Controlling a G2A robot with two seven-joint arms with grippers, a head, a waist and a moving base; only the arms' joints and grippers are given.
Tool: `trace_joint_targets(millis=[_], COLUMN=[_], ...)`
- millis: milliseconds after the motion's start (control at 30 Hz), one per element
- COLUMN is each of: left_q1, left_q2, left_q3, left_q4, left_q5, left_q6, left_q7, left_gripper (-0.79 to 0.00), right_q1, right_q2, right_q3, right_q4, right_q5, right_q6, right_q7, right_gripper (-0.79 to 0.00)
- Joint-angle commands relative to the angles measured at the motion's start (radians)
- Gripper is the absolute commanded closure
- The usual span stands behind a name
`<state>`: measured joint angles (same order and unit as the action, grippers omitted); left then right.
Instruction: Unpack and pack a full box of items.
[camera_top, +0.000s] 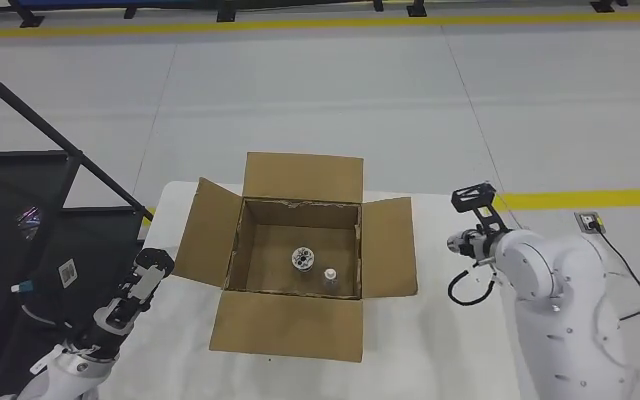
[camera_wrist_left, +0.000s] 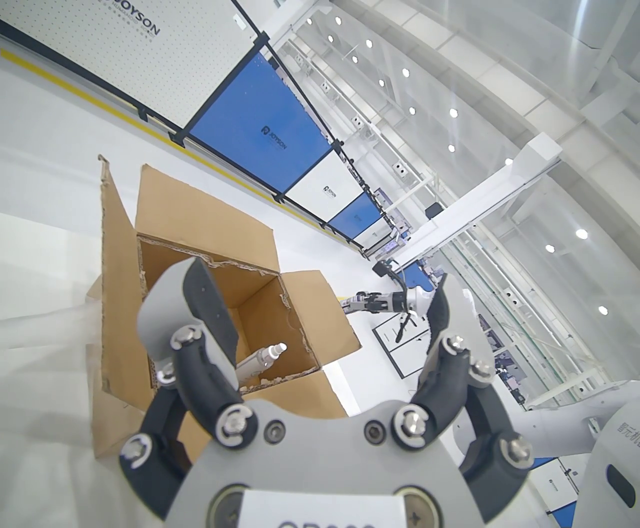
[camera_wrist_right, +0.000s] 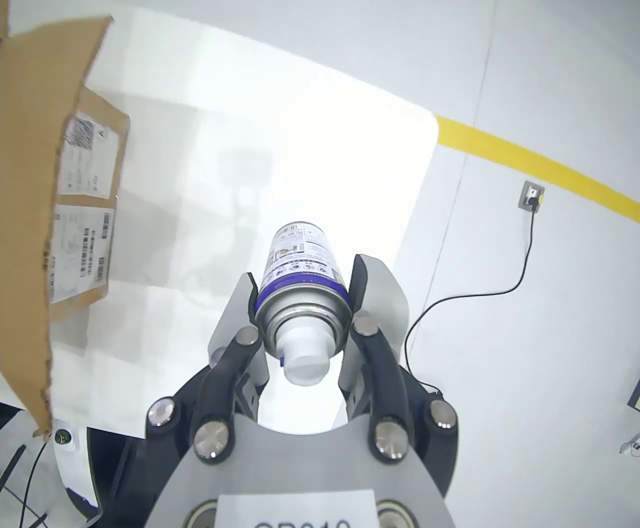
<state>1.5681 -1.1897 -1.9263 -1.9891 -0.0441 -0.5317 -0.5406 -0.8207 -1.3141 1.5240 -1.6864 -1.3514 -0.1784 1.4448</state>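
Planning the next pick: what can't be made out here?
- Top view: the round thing beside the bottle in the box, too small to identify.
- Left wrist view: the bottle's lower part, hidden behind the left claw's finger.
- Right wrist view: the box's inside, blocked by its flap; the spray can's base, turned away.

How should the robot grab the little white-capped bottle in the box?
Probably by its body just below the cap, coming straight down from above: the bottle seems to stand cap-up, and the walls of the cardboard box block the sides.
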Motion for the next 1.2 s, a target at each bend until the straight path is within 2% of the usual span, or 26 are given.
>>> trace_joint_targets(millis=[0, 167, 367, 400, 467, 533, 600, 633, 767, 900, 1000, 1100, 1167], left_q1=[0.000, 0.000, 0.000, 0.000, 0.000, 0.000, 0.000, 0.000, 0.000, 0.000, 0.000, 0.000, 0.000], left_q2=[0.000, 0.000, 0.000, 0.000, 0.000, 0.000, 0.000, 0.000, 0.000, 0.000, 0.000, 0.000, 0.000], left_q3=[0.000, 0.000, 0.000, 0.000, 0.000, 0.000, 0.000, 0.000, 0.000, 0.000, 0.000, 0.000, 0.000], left_q4=[0.000, 0.000, 0.000, 0.000, 0.000, 0.000, 0.000, 0.000, 0.000, 0.000, 0.000, 0.000, 0.000], left_q5=[0.000, 0.000, 0.000, 0.000, 0.000, 0.000, 0.000, 0.000, 0.000, 0.000, 0.000, 0.000, 0.000], left_q6=[0.000, 0.000, 0.000, 0.000, 0.000, 0.000, 0.000, 0.000, 0.000, 0.000, 0.000, 0.000, 0.000], left_q7=[0.000, 0.000, 0.000, 0.000, 0.000, 0.000, 0.000, 0.000, 0.000, 0.000, 0.000, 0.000, 0.000], left_gripper=[-0.785, -0.785, -0.785, -0.785, -0.785, -0.785, -0.785, -0.785, -0.785, -0.785, -0.785, -0.785, -0.785], right_q1=[0.034, 0.118, 0.179, 0.185, 0.192, 0.197, 0.198, 0.198, 0.194, 0.181, 0.146, 0.087, 0.039], right_q2=[0.001, 0.001, 0.002, 0.002, 0.003, 0.003, 0.005, 0.005, 0.009, 0.014, 0.018, 0.020, 0.019], right_q3=[-0.016, -0.044, -0.072, -0.075, -0.079, -0.084, -0.086, -0.087, -0.091, -0.089, -0.078, -0.080, -0.102], right_q4=[0.116, 0.326, 0.478, 0.494, 0.522, 0.539, 0.547, 0.549, 0.537, 0.459, 0.304, 0.069, -0.086], right_q5=[-0.033, -0.002, -0.008, -0.005, 0.001, 0.004, 0.009, 0.011, 0.012, 0.000, 0.005, -0.018, 0.004], right_q6=[0.009, -0.018, -0.019, -0.019, -0.019, -0.019, -0.018, -0.017, -0.014, 0.007, 0.026, 0.077, 0.066], right_q7=[-0.004, -0.060, -0.096, -0.104, -0.117, -0.125, -0.130, -0.130, -0.127, -0.115, -0.121, -0.127, -0.145], right_gripper=[0.000, 0.000, 0.000, -0.049, -0.305, -0.499, -0.748, -0.785, -0.785, -0.785, -0.785, -0.785, -0.785])
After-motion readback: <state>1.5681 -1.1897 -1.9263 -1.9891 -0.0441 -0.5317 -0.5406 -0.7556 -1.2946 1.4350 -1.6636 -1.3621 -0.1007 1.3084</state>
